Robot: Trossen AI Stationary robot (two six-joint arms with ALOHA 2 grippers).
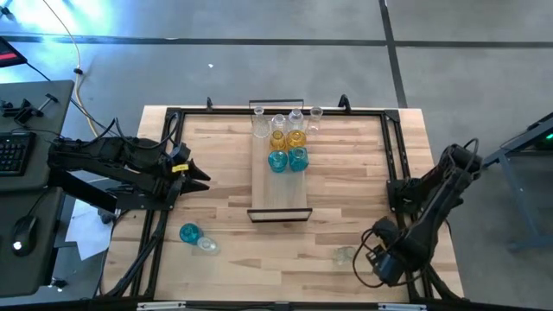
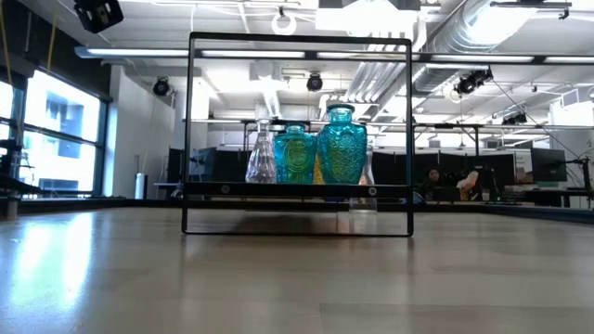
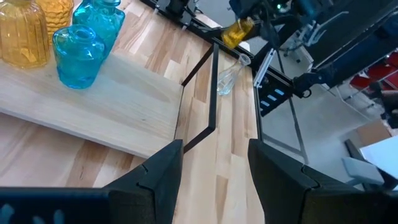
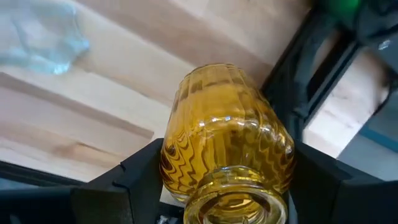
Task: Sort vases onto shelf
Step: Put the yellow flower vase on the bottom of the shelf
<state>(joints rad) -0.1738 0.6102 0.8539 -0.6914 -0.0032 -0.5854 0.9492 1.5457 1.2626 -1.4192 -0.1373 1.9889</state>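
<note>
With about seven vases grouped on the shelf (image 1: 279,186), the right gripper (image 4: 224,186) clamps an amber vase (image 4: 227,149), the left gripper (image 3: 211,168) waits jaws apart, and three vases lie loose lower in the frame.

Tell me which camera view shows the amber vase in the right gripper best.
The right wrist view: the amber vase fills the picture, clamped between the right gripper fingers. The left wrist view shows it small and far off. The high view hides it behind the arm; the low view misses it.

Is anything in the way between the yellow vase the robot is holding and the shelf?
Nothing visible blocks it. The right gripper holds the amber vase at the table's near right corner. A clear vase lies just beside it, and bare tabletop runs from there to the shelf, whose near end is empty.
</note>
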